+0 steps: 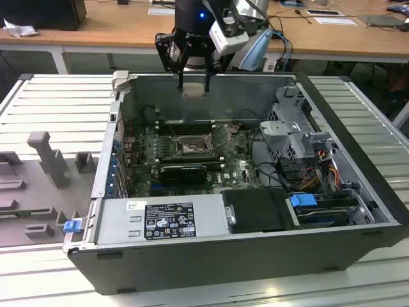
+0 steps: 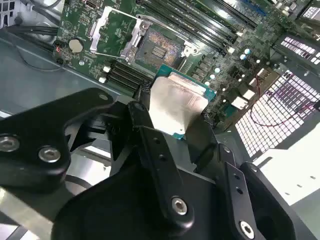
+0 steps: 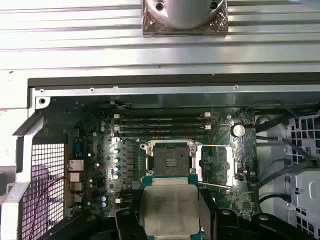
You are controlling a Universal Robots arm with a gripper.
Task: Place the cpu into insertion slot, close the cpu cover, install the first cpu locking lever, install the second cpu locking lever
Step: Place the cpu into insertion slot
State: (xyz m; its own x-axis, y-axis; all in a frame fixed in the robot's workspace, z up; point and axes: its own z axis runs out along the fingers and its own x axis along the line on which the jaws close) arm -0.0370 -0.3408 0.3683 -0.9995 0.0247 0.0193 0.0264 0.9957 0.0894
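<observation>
the jaws pinch the cpu (image 2: 175, 107) by its edges, high over the open case (image 1: 223, 262), insertion slot (image 3: 172, 160) uncovered below.

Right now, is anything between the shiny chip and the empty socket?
No. In the first wrist view, only air separates the pale silvery square chip in the tool from the dark-rimmed square socket; its thin silvery cover frame is swung open.

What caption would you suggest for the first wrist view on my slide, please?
Pincer holds the cpu clear of the computer case; below, the insertion slot lies empty, cpu cover swung open.
</observation>
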